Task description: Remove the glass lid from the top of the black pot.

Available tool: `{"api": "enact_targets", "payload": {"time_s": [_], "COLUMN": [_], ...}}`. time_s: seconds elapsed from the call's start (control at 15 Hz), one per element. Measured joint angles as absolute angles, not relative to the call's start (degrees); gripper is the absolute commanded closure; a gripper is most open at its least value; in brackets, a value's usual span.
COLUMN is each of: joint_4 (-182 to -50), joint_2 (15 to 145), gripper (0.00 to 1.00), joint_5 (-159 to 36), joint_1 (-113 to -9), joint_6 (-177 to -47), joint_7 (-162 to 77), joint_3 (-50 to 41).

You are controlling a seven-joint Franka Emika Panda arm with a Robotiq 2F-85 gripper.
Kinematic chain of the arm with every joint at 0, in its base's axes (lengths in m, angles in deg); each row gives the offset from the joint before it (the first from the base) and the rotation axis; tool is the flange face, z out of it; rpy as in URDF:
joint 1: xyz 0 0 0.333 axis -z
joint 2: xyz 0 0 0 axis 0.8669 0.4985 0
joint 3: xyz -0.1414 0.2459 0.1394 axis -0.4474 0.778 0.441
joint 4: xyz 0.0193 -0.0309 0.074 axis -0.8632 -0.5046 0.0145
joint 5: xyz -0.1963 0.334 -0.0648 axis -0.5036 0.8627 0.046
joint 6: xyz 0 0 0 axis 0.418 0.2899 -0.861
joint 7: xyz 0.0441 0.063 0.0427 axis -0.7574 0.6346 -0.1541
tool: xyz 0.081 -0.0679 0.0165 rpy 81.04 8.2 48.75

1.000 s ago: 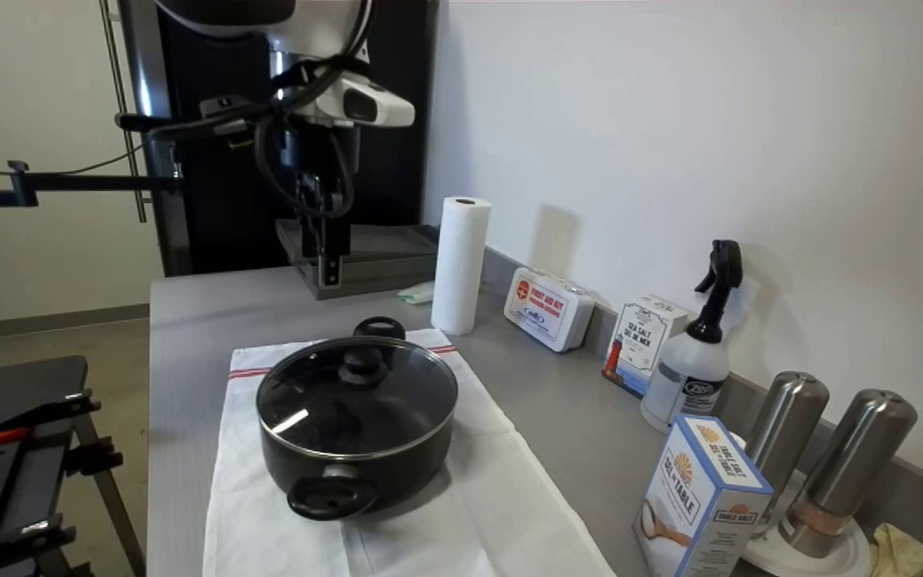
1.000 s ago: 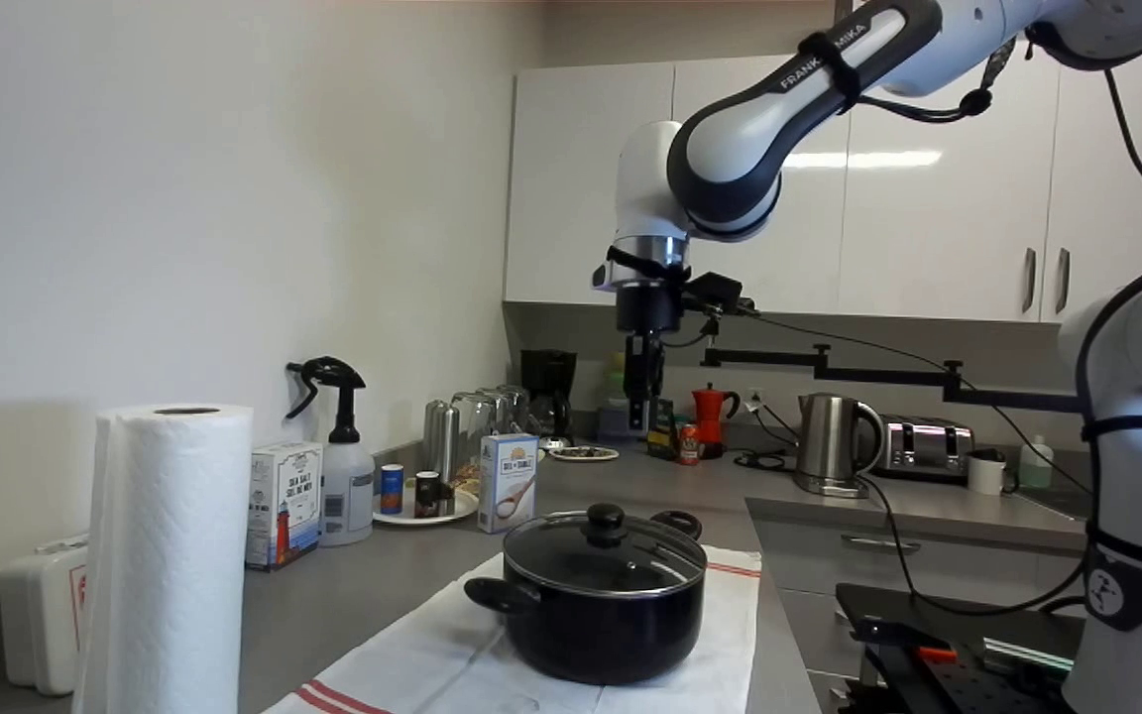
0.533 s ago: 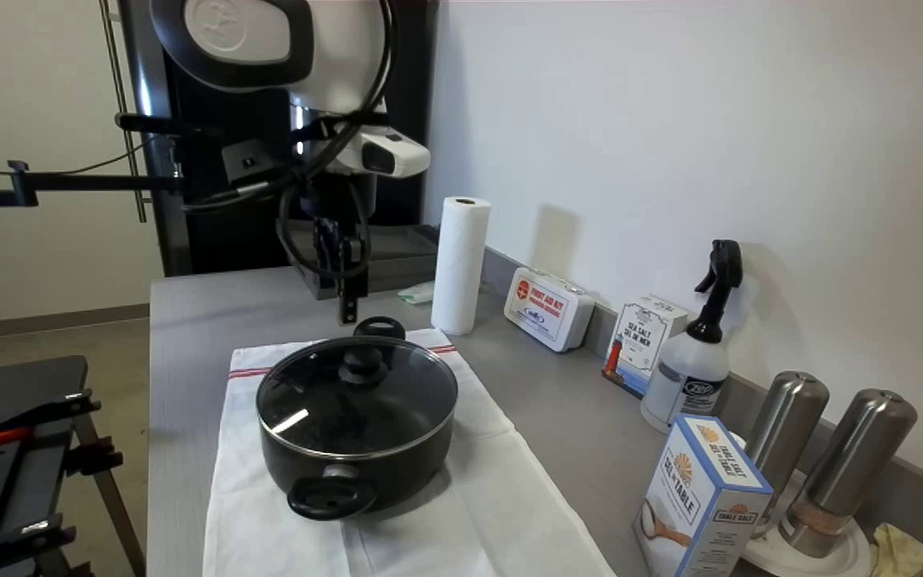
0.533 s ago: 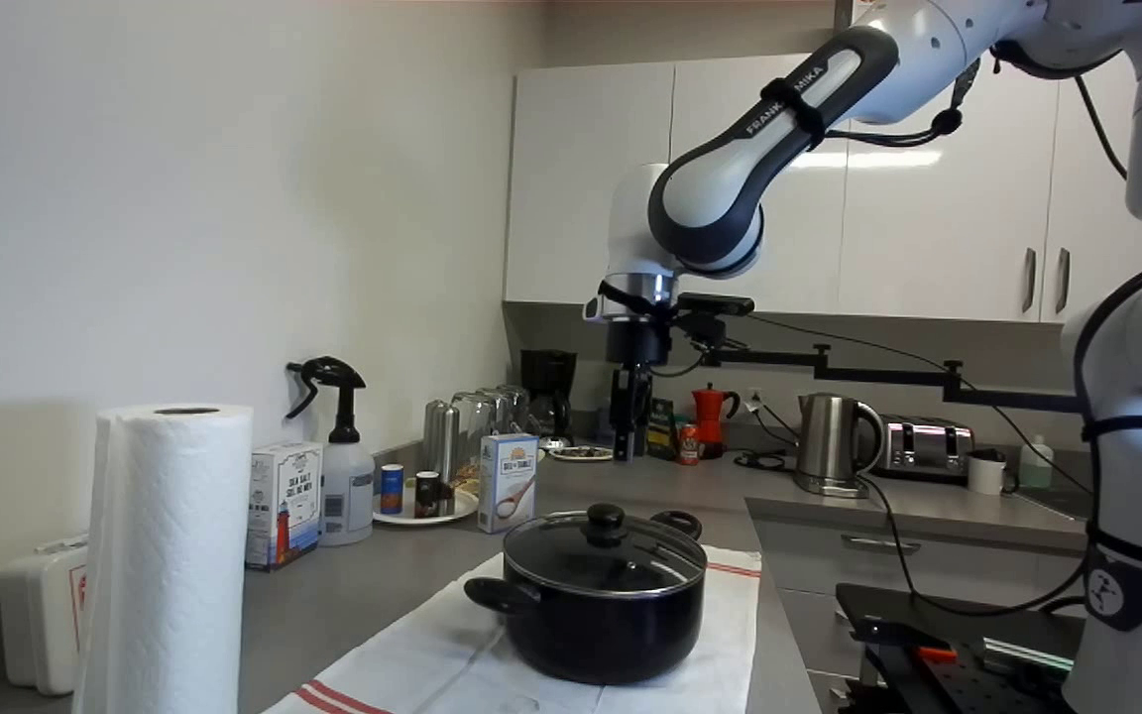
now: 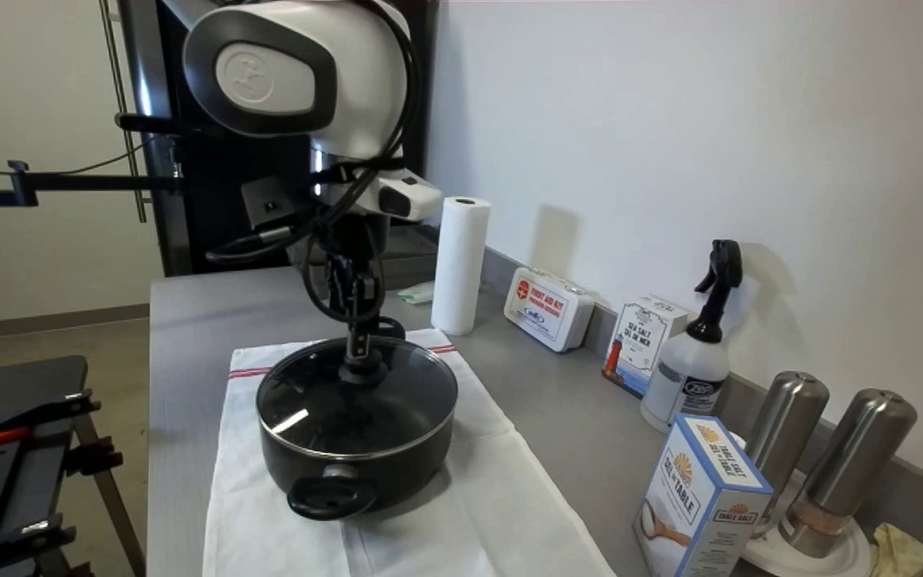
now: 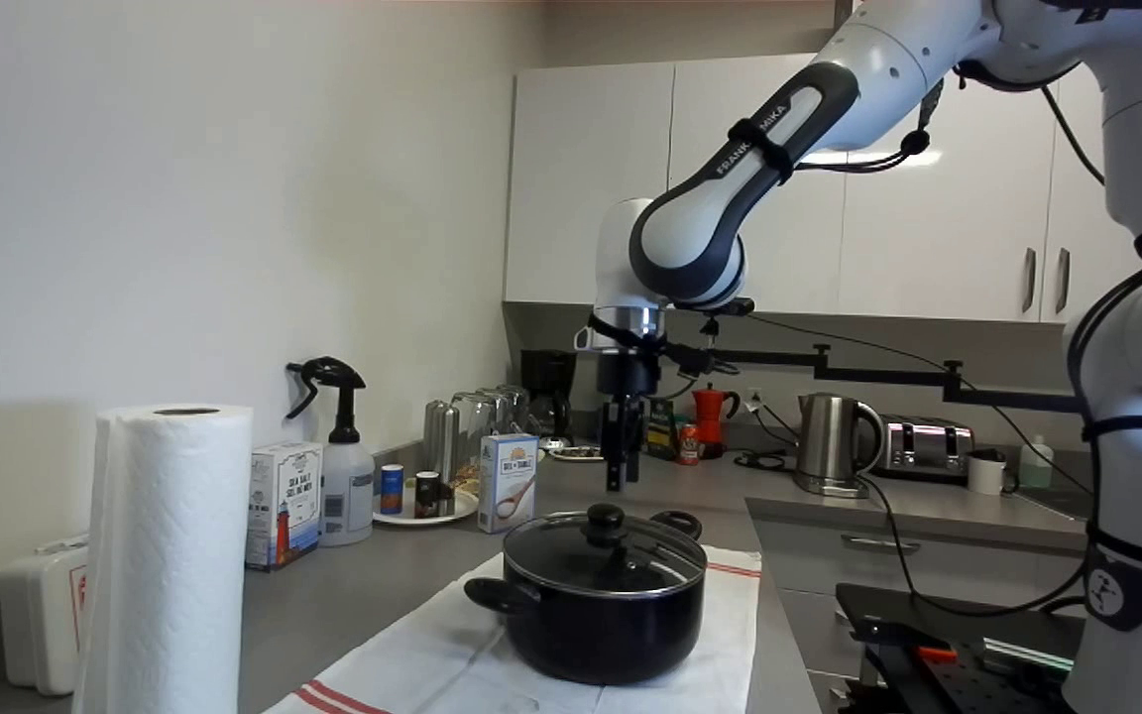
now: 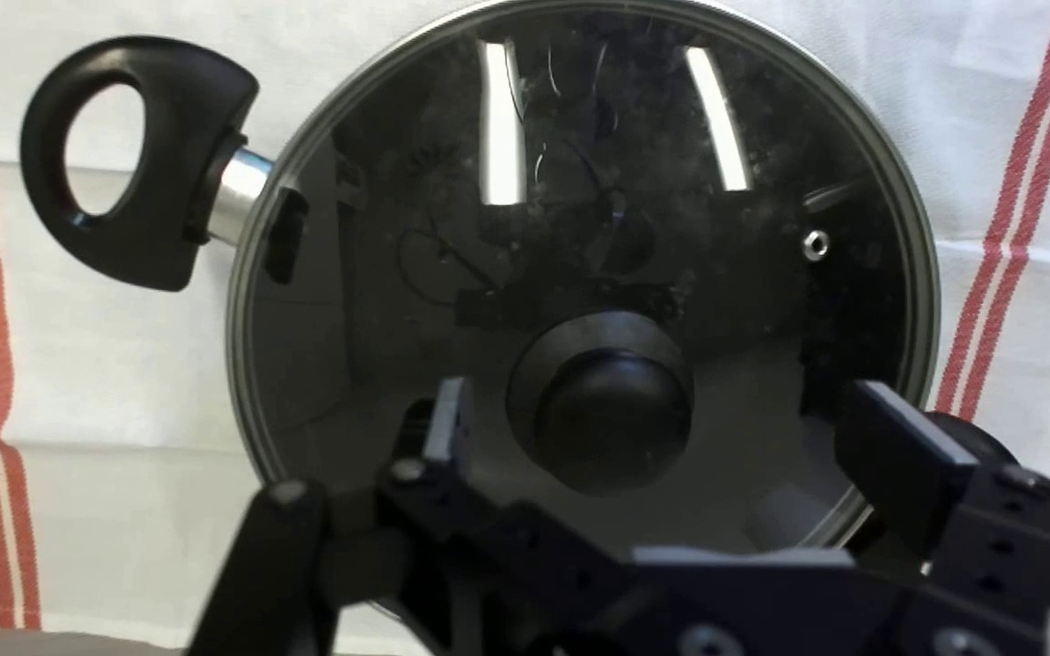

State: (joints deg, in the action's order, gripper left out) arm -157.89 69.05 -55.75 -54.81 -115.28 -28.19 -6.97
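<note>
Wrist view shows the pincer [image 7: 671, 412] spread above the glass lid [image 7: 580, 269]; shifting toward nine o'clock should centre the knob [image 7: 613, 421] before descent.

In both exterior views, a plain white wall [image 5: 830, 144] stands along a grey countertop [image 5: 542, 385]. Glossy white cabinets [image 6: 591, 188] with slim metal handles [image 6: 1029, 280] hang above it, and their doors [image 6: 948, 238] reflect a bright streak of light [image 6: 913, 159]. A dark baseboard [image 5: 85, 316] borders the brownish floor [image 5: 121, 353].

Close wrist view down onto the glass lid [image 7: 580, 273], both exterior views farther back, opposite across the black pot [image 6: 603, 633].
</note>
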Motion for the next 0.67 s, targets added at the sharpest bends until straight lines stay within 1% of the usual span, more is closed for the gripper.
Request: {"api": "enact_targets", "payload": {"time_s": [0.67], "joint_4": [-154.22], "joint_2": [75.65], "gripper": [0.0], "joint_5": [-55.77], "joint_1": [-54.29], "joint_6": [-118.11], "joint_7": [-28.19], "joint_3": [-6.97]}}
